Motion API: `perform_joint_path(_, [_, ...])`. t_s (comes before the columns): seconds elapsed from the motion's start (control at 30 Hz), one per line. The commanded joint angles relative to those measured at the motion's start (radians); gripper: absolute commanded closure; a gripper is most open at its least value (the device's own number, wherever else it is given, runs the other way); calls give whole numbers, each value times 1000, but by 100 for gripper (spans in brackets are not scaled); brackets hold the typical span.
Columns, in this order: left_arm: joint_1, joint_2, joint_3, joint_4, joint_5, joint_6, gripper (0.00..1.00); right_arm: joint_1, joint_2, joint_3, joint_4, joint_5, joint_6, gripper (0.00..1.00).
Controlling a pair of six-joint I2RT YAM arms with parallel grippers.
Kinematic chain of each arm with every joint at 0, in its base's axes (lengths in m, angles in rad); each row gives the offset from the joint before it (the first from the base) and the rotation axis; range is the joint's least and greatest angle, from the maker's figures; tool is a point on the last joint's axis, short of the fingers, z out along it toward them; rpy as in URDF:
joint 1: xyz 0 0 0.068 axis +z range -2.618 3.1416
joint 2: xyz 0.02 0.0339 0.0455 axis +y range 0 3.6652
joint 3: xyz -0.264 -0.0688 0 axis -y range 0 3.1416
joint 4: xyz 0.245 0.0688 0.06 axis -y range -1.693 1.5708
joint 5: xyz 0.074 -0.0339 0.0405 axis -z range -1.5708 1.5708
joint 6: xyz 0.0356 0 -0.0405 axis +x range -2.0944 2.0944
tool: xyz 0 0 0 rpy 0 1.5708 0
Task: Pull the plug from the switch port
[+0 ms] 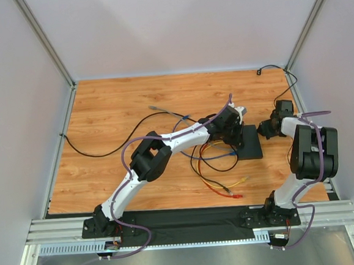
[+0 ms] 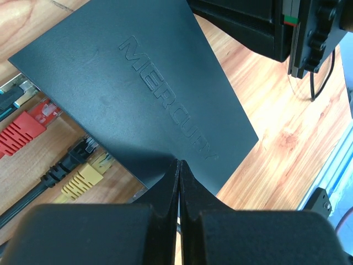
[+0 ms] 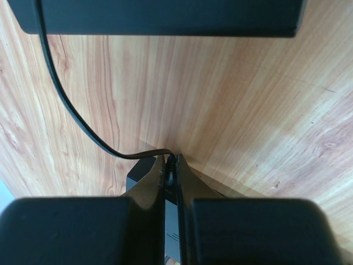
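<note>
Wooden tabletop (image 1: 114, 113) holds the switch (image 1: 252, 146) toward 3 o'clock, with plugs (image 2: 83, 176) (red, black, yellow) apparently seated along its 9 o'clock edge. Left gripper (image 2: 178, 163) and right gripper (image 3: 172, 163) are each closed, seemingly on no plug; the pull is not yet done.

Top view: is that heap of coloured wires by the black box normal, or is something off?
Nothing looks broken or spilled. The cables beside the Mercury switch are simply a tangle: red, yellow, blue and black loops cross each other, and a red plug lies loose, connected to nothing.
</note>
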Motion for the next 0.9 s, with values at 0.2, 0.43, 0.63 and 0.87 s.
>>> perform_joint_path(0.2, [0, 43, -63, -130, -34, 50, 100, -6, 73, 65, 23, 35, 41, 100])
perform_joint_path(0.43, [59, -48, -61, -35, 83, 151, 86, -8, 59, 18, 147, -133, -124, 100])
perform_joint_path(0.63, [90, 55, 154, -150, 179, 275, 66, -12, 91, 17, 262, -320, -210, 100])
perform_joint_path(0.87, [93, 79, 168, -133, 137, 289, 62, -12, 79, 19, 241, -394, -265, 100])
